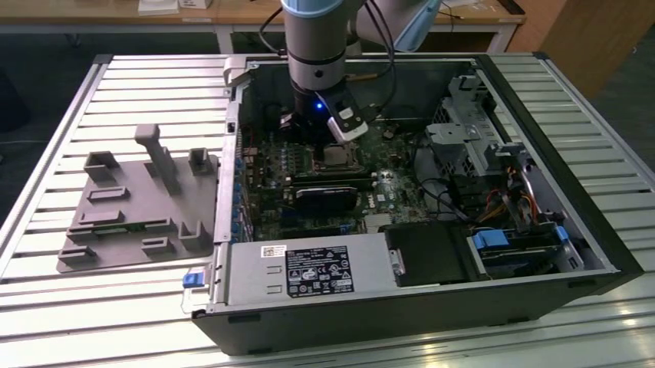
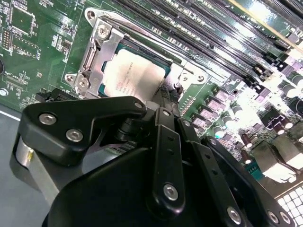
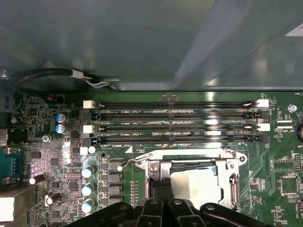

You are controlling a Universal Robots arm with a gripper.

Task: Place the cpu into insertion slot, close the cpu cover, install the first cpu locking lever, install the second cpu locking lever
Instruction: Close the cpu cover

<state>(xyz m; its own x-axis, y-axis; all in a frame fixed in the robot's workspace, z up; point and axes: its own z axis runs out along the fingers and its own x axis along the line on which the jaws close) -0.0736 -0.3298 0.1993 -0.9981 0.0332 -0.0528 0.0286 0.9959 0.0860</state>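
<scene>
Slatted steel bench [image 1: 599,100] bears an open black case [image 1: 409,318]; black claw [image 2: 162,98] hangs directly over dull silver square cpu [image 2: 134,75], its jaws shut

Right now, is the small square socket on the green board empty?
No, the flat silver-grey square cpu sits in it, framed by the thin silver metal cpu cover.

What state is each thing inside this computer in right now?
cpu: seated, metal top up.
cover: down around the cpu.
lever: flat along the cover; latched or not, cannot tell.
memory slots: one filled, the others empty.
case: open, on its side.
gripper: low at the cover's edge.
</scene>
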